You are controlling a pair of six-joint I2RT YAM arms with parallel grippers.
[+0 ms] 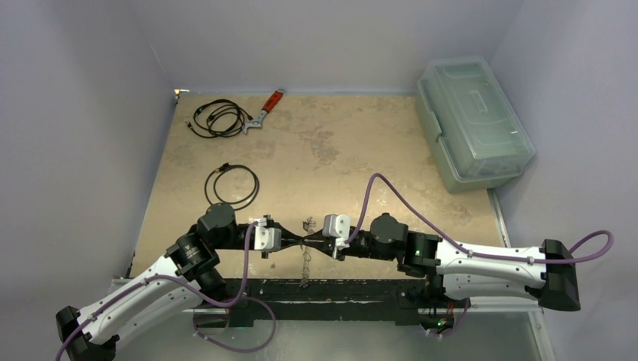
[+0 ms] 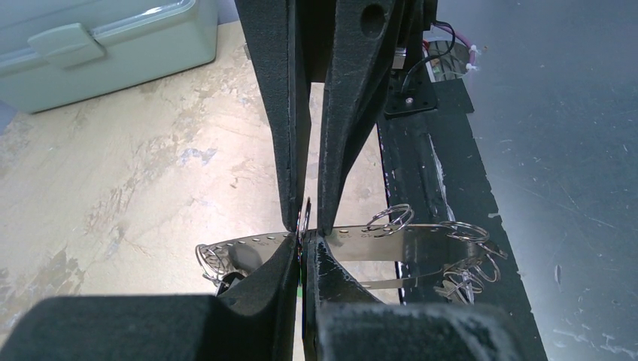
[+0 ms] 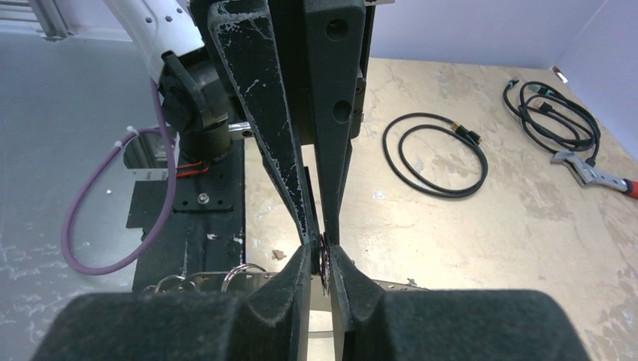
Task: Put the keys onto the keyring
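Observation:
My left gripper (image 1: 296, 241) and right gripper (image 1: 314, 241) meet tip to tip near the table's front edge. In the left wrist view my left gripper (image 2: 305, 248) is shut on a thin piece seen edge-on, with a sliver of green (image 2: 302, 288) between the pads, apparently the green-tagged key. My right gripper (image 3: 322, 259) is shut on a small thin metal ring (image 3: 323, 263). The keyring (image 2: 406, 237), a grey metal band with holes and small rings dangling, lies just beneath both tips; it also shows in the right wrist view (image 3: 248, 280) and the top view (image 1: 305, 259). The other keys are hidden.
A clear lidded box (image 1: 474, 124) stands at the back right. Two black coiled cables (image 1: 218, 118) (image 1: 232, 186) and a red-handled wrench (image 1: 265, 110) lie at the back left. The black base plate (image 1: 338, 289) runs along the near edge.

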